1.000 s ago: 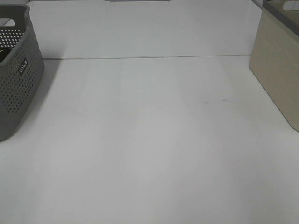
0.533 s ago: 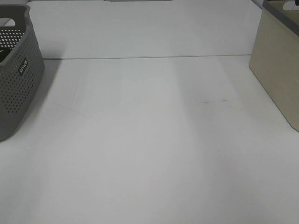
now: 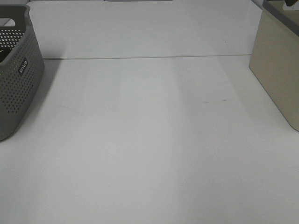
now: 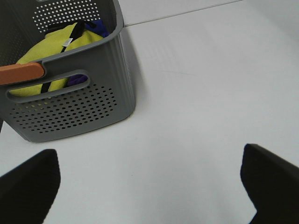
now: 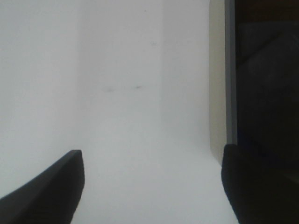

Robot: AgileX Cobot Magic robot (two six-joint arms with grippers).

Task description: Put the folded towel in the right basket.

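Over at the left edge of the tabletop [image 3: 140,140] sits the grey perforated basket [image 3: 16,74]. The left hand [image 4: 149,186] hangs above bare surface beside it, fingers [image 4: 28,186] spread wide, holding nothing. Only the left wrist view looks inside that basket: a yellow-green folded towel [image 4: 51,46] with something blue or purple tucked behind it. At the right edge stands the beige right basket [image 3: 278,65]. The right hand [image 5: 149,186] hovers next to it, also spread and empty. The right wrist view shows a dark interior; can't tell what's in there.
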